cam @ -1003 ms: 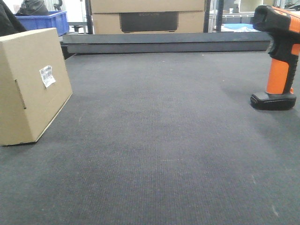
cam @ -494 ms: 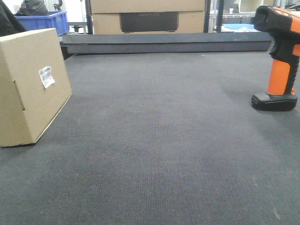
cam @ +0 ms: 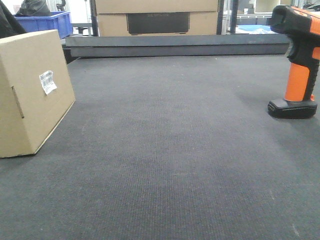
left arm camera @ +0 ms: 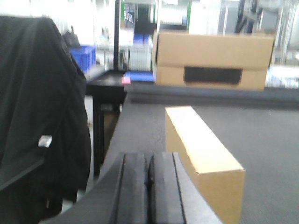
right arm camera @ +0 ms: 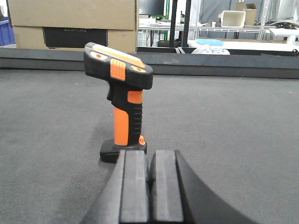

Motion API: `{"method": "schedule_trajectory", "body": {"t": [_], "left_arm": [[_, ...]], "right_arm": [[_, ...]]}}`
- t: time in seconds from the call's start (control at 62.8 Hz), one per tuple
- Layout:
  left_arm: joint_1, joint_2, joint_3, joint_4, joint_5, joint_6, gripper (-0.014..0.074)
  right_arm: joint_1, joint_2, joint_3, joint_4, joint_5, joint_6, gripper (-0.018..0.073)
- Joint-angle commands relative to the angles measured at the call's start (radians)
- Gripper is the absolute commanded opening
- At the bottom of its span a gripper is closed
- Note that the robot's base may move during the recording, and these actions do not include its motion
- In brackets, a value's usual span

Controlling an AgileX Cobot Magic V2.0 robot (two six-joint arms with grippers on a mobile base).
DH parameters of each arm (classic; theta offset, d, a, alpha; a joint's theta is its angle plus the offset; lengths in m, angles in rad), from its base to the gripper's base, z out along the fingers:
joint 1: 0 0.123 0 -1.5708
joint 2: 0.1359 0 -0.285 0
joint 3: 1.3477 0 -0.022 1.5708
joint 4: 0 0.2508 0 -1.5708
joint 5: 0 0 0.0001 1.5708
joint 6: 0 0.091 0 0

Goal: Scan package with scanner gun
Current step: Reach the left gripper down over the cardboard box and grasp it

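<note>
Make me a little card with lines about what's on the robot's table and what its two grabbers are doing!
package: brown box with white label, left side of grey mat
scanner gun: standing upright on the right, nothing holding it
left gripper: shut, empty, near the package, not touching
right gripper: shut, empty, facing the scanner gun, not touching
behind the mat: bigger cardboard box, blue bin

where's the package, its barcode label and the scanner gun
package (cam: 31,102), front view, its labelled brown face
barcode label (cam: 48,81), front view, middle of the white sticker
scanner gun (right arm camera: 121,125), right wrist view, orange handle
</note>
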Motion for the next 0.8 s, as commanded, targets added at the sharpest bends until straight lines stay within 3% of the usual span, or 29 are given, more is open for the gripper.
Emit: {"method": "schedule_trajectory", "body": {"t": [0.0, 0.175, 0.334, 0.43, 0.573, 0.716, 0.78], "left_arm": [[-0.003, 0.114, -0.125, 0.003, 0.131, -0.007, -0.0100], [-0.003, 0.391, -0.304, 0.000, 0.271, -0.005, -0.0100], [-0.003, 0.547, -0.388, -0.007, 0.243, -0.005, -0.0100], [-0.003, 0.623, -0.409, -0.040, 0.168, -0.005, -0.0100], [-0.015, 0.817, -0.592, -0.110, 0.324, -0.005, -0.0111], [-0.071, 1.022, -0.806, -0.107, 0.430, -0.015, -0.0111], [-0.108, 1.103, -0.889, -0.060, 0.463, -0.094, -0.0111]], "right_arm": [[-0.005, -0.002, 0.000, 0.004, -0.021, -0.008, -0.0162], [-0.005, -0.002, 0.000, 0.004, -0.021, -0.008, -0.0162], [-0.005, -0.002, 0.000, 0.004, -0.021, -0.008, -0.0162], [-0.005, -0.002, 0.000, 0.004, -0.021, -0.008, -0.0162], [-0.005, -0.002, 0.000, 0.004, -0.021, -0.008, -0.0162], [-0.005, -0.002, 0.000, 0.004, -0.021, -0.008, -0.0162], [-0.005, -0.002, 0.000, 0.004, -0.021, -0.008, -0.0162]]}}
